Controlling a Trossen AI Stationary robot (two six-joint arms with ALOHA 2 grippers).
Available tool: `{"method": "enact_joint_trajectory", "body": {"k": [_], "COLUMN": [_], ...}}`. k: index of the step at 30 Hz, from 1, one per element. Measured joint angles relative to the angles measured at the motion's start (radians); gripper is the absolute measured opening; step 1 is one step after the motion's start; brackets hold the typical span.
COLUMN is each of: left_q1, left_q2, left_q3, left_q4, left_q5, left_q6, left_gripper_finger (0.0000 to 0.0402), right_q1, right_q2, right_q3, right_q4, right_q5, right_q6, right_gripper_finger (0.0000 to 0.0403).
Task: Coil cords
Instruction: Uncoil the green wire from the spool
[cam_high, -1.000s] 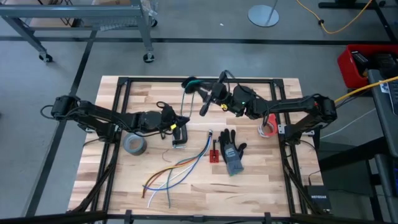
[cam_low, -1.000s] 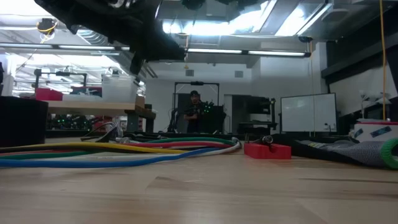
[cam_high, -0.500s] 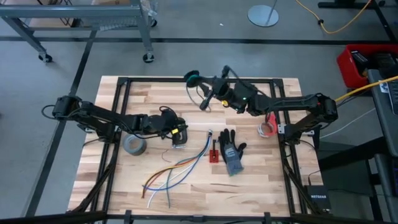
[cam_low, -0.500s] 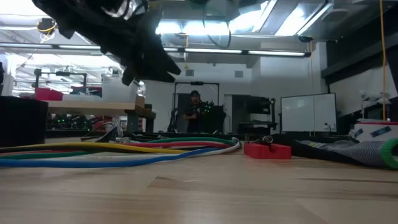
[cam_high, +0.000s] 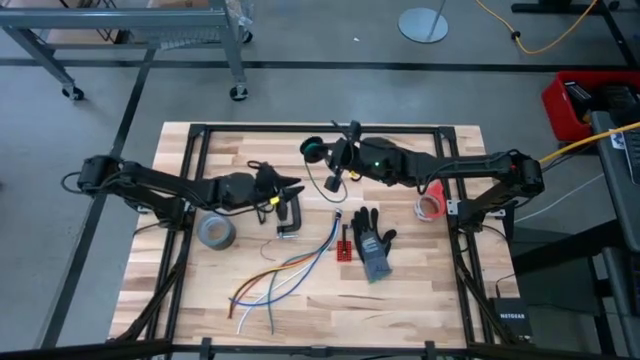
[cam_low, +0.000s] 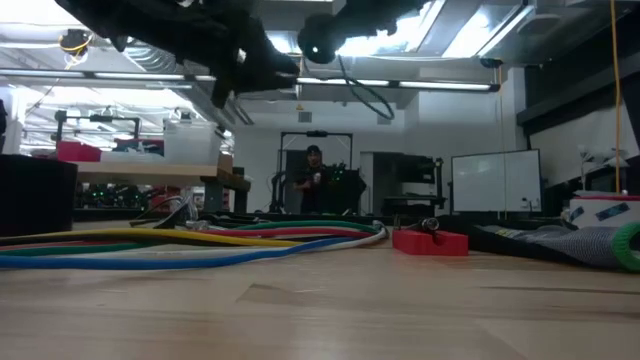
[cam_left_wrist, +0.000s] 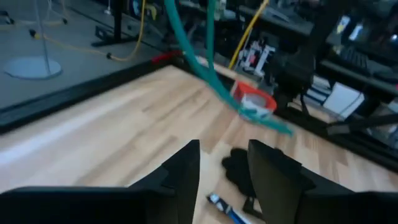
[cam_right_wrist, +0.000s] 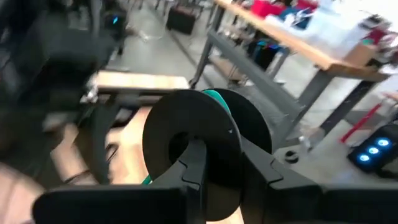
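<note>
Wooden surface (cam_high: 420, 290) sits well under the black spool of green cord (cam_high: 313, 148), upper middle of frame, pinched by the right tool (cam_high: 334, 159); left tool (cam_high: 291, 189) is spread and empty just beside, so I reckon the dangling tail (cam_high: 330, 183) could snag there and unwind it.

Grey floor (cam_high: 80, 150), ceiling strip lights (cam_low: 400, 83)

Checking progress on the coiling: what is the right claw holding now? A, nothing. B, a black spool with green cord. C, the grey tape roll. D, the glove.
B: the right claw is shut on a black spool with green cord, above the table's far side, while tape roll and glove lie on the table.
</note>
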Motion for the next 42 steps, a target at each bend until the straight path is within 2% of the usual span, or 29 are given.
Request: {"method": "enact_joint_trajectory", "body": {"k": [9, 17, 28, 36, 42], "left_q1": [0.039, 0.049, 0.018, 0.035, 0.043], "left_q2": [-0.138, -0.159, -0.156, -0.156, -0.156], "left_q3": [0.001, 0.001, 0.001, 0.001, 0.002], "left_q4": [-0.006, -0.006, -0.007, 0.002, 0.012], "left_q5": [0.006, 0.152, 0.156, 0.148, 0.150], "left_q6": [0.117, 0.133, 0.132, 0.131, 0.131], "left_gripper_finger": [0.0127, 0.0127, 0.0127, 0.0126, 0.0091], "right_q1": [0.000, 0.000, 0.000, 0.000, 0.000], "right_q2": [0.000, 0.001, 0.001, 0.001, 0.001], "right_q3": [-0.001, -0.002, -0.002, -0.002, -0.002], "right_q4": [-0.077, -0.089, -0.063, -0.060, -0.060], "right_q5": [-0.207, -0.329, -0.353, -0.353, -0.368], "right_q6": [0.079, 0.102, 0.101, 0.100, 0.100], "right_gripper_finger": [0.0057, 0.0057, 0.0057, 0.0057, 0.0057]}}
